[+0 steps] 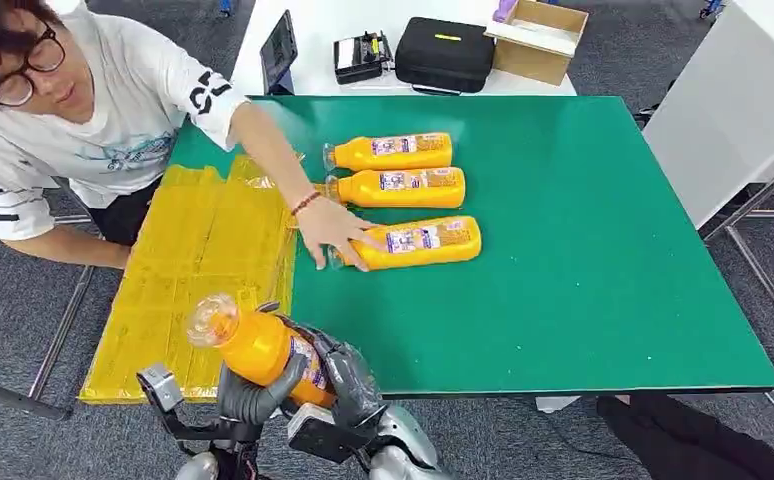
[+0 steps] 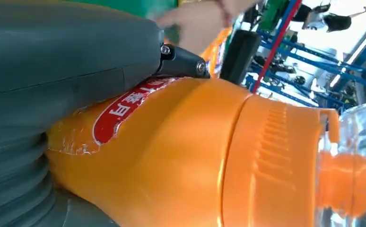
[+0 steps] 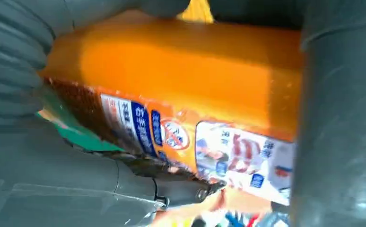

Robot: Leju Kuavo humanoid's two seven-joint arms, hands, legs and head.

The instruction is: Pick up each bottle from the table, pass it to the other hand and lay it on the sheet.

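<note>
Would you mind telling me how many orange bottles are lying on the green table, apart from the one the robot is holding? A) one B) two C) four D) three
D: three bottles lie in a row on the green table, the far bottle, the middle bottle and the near bottle, which a person's hand touches, while both robot hands grip the held bottle.

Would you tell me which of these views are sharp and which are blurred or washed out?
Head view: evenly lit and sharp across the table and the three lying bottles. Left wrist view: the held bottle is sharp, the background overexposed. Right wrist view: soft with blur, the bottle's label barely legible.
</note>
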